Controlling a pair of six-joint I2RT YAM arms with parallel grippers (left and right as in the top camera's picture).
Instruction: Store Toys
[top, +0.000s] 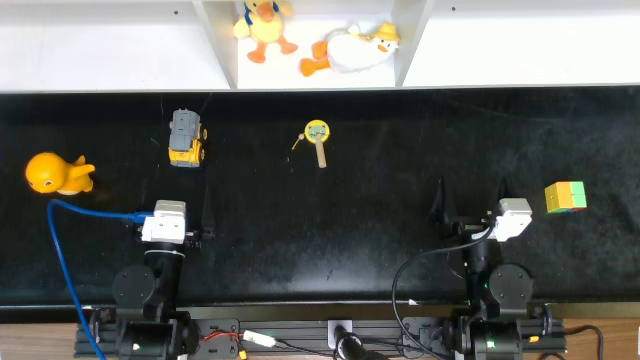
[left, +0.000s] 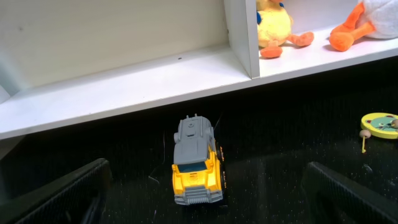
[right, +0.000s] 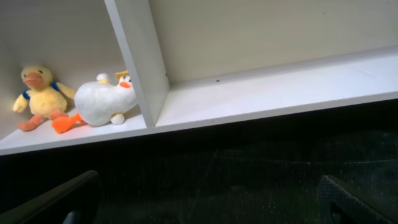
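A yellow and grey toy truck (top: 186, 137) stands on the black table, straight ahead of my left gripper (top: 172, 205), which is open and empty; its fingers (left: 59, 193) frame the truck (left: 196, 163) in the left wrist view. An orange duck (top: 55, 173) lies at the far left, a small round rattle (top: 317, 135) in the middle and a coloured cube (top: 565, 196) at the right. My right gripper (top: 470, 200) is open and empty near the front, left of the cube. A yellow plush duck (top: 264, 25) and a white plush duck (top: 355, 47) sit in the shelf's middle compartment.
A white shelf (top: 110, 60) runs along the table's back edge, with upright dividers (right: 138, 59) on either side of the middle compartment. Its left and right compartments hold nothing. A blue cable (top: 75, 210) loops by the left arm.
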